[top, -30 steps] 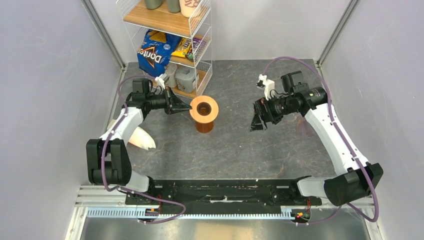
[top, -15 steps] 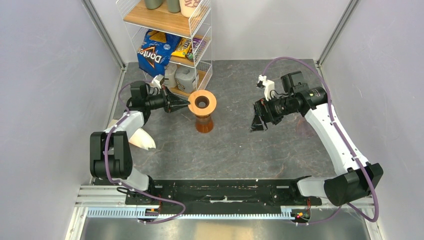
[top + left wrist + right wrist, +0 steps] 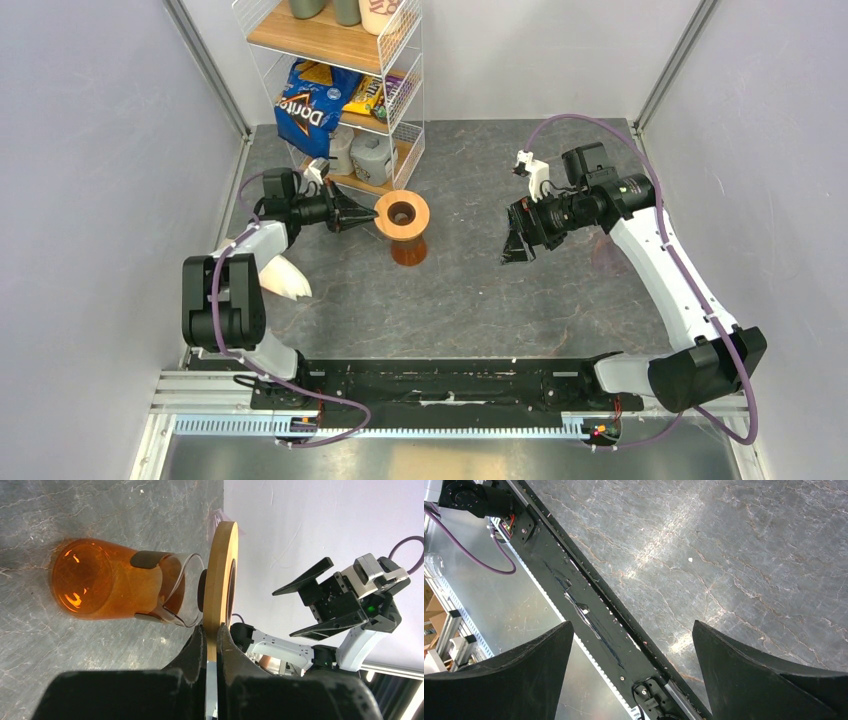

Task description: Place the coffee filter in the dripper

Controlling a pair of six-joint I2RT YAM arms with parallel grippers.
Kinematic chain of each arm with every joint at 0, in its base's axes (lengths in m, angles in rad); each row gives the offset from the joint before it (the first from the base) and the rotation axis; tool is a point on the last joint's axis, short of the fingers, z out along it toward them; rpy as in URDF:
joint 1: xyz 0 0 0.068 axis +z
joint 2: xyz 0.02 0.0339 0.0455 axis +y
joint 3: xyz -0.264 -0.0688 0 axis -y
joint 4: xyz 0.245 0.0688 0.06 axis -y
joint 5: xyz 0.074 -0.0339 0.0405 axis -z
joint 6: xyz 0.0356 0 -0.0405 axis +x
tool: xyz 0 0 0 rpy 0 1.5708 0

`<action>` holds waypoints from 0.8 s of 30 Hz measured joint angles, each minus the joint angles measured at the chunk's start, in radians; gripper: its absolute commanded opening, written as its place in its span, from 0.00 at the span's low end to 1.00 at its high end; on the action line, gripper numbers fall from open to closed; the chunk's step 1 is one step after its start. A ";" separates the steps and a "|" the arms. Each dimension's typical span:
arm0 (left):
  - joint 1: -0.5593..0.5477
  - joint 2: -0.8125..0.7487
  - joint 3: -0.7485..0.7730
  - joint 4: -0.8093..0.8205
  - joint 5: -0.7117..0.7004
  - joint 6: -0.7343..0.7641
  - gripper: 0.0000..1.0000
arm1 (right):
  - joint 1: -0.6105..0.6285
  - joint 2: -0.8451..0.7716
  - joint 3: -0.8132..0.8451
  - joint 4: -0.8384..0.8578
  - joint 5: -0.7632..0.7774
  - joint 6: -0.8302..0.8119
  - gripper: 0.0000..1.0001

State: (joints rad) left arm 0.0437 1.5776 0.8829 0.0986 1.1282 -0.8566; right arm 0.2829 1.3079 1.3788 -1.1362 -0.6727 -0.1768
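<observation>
- Left gripper [image 3: 211,630] is clenched on the dripper [image 3: 222,570]. Its two fingers pinch the thin tan rim from either side, at the edge nearest my wrist camera.
- That bite covers one short stretch of the rim. The amber glass below it is separate and stands on the table [image 3: 480,300].
- From above, the dripper is just in front of the wire shelf rack [image 3: 340,90], with the left gripper reaching in from its left.
- Right gripper [image 3: 631,625] is spread wide and carries nothing. It hovers over bare table, well apart from the dripper on its right side.
- Neither gripper has the coffee filter. The only paper I can find is a cream-white fan of paper [image 3: 283,277] on the table beside the left forearm, well away from the dripper. I cannot say whether it is one sheet or several.
- My main worry is the one-sided rim pinch. Any lift or sideways drag could let the dripper swing, tip or slip from the fingers.
- Pushing further back could knock it against the rack.
- The paper lies on the left arm's side. Fetching it with the right gripper would mean a long reach across, close to the left arm.
</observation>
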 measured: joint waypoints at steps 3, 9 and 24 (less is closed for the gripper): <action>0.000 0.013 0.000 -0.010 0.000 0.012 0.02 | 0.000 0.000 0.000 -0.002 0.000 0.000 0.97; 0.000 0.031 0.000 -0.021 0.000 0.021 0.02 | 0.000 -0.002 0.000 -0.002 0.000 0.000 0.97; 0.000 0.054 0.000 -0.053 0.000 0.051 0.12 | 0.000 -0.010 0.000 -0.002 0.000 0.000 0.97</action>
State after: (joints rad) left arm 0.0437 1.6318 0.8829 0.0460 1.1278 -0.8055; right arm 0.2829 1.2984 1.3788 -1.1378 -0.6727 -0.1764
